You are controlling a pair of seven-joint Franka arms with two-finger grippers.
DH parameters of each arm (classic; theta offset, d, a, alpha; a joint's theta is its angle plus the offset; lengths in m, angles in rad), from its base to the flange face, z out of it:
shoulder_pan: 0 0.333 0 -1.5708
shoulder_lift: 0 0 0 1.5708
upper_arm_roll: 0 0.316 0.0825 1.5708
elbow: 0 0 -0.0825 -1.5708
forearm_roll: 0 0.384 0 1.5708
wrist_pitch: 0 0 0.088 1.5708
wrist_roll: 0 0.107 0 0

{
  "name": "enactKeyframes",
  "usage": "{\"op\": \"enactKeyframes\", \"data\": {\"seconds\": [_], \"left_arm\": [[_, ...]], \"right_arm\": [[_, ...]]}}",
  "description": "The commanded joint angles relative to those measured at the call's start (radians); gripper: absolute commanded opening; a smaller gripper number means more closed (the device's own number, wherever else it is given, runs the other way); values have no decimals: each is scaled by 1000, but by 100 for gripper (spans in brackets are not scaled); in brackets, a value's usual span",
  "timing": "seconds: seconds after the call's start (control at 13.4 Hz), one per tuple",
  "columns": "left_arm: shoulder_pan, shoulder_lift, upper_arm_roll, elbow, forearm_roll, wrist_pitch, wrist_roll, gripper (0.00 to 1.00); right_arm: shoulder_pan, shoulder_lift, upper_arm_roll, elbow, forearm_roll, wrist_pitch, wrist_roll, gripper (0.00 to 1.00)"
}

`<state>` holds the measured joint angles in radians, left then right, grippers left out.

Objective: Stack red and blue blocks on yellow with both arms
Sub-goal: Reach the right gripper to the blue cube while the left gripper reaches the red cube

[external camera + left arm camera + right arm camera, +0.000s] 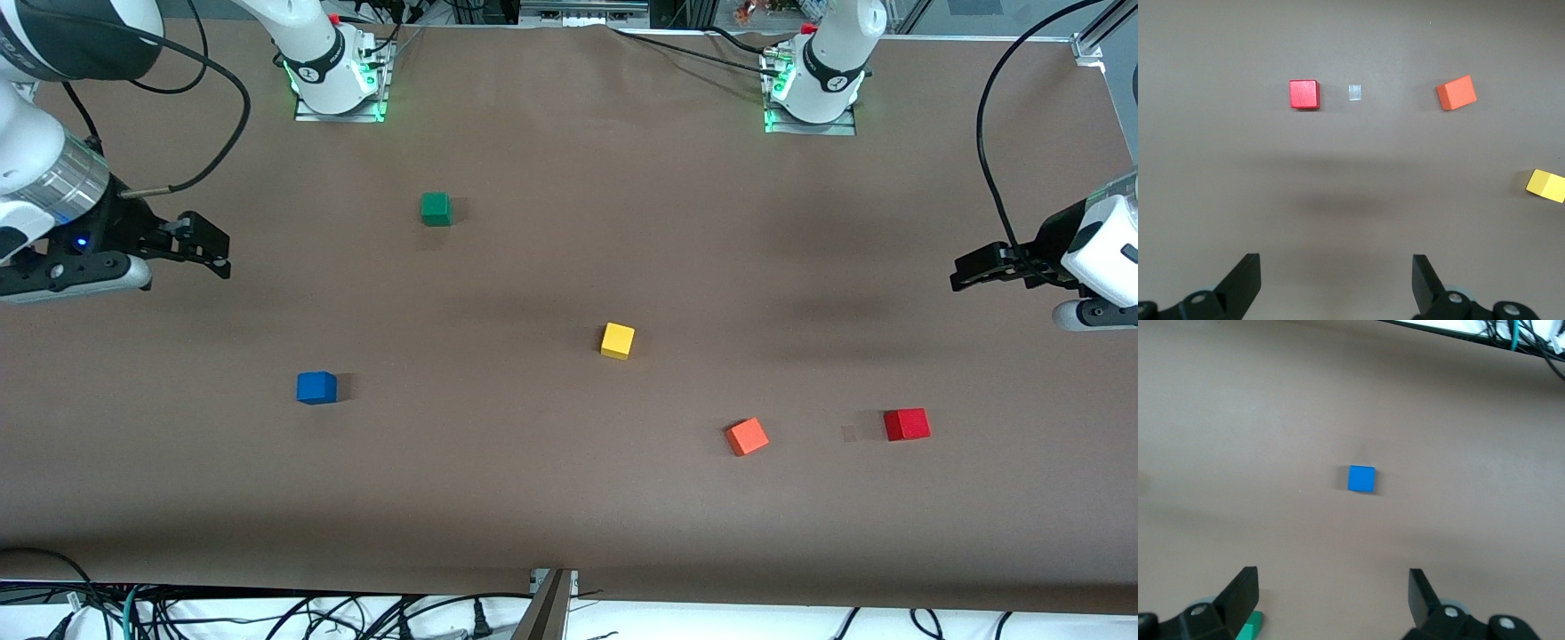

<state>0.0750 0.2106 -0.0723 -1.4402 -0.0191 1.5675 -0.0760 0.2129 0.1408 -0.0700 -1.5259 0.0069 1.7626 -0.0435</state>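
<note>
your right gripper [209, 249] hangs with fingers spread and empty over the right arm's end of the table. the blue cube [316, 388] lies nearer the front camera than the green cube [436, 208], on that arm's side, so it looks like the right arm's pick. the yellow cube [618, 340] sits mid-table, bare on top. an orange-red cube [747, 436] lies between it and the red cube [907, 424], which sits toward the left arm's end. your left gripper [973, 267] is likewise spread and empty over that end, the arm closer to red.
</note>
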Motion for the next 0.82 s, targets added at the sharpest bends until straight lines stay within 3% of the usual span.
{"op": "enactKeyframes", "data": {"seconds": [0.0,0.52,0.75], "left_arm": [[6,16,2,32,-12,-15,7,100],[40,75,2,63,-25,-3,15,100],[61,165,2,63,-21,60,15,100]], "right_arm": [[39,17,-1,7,2,15,36,99],[37,-6,-8,41,15,1,24,99],[28,-6,-14,40,15,-3,17,99]]}}
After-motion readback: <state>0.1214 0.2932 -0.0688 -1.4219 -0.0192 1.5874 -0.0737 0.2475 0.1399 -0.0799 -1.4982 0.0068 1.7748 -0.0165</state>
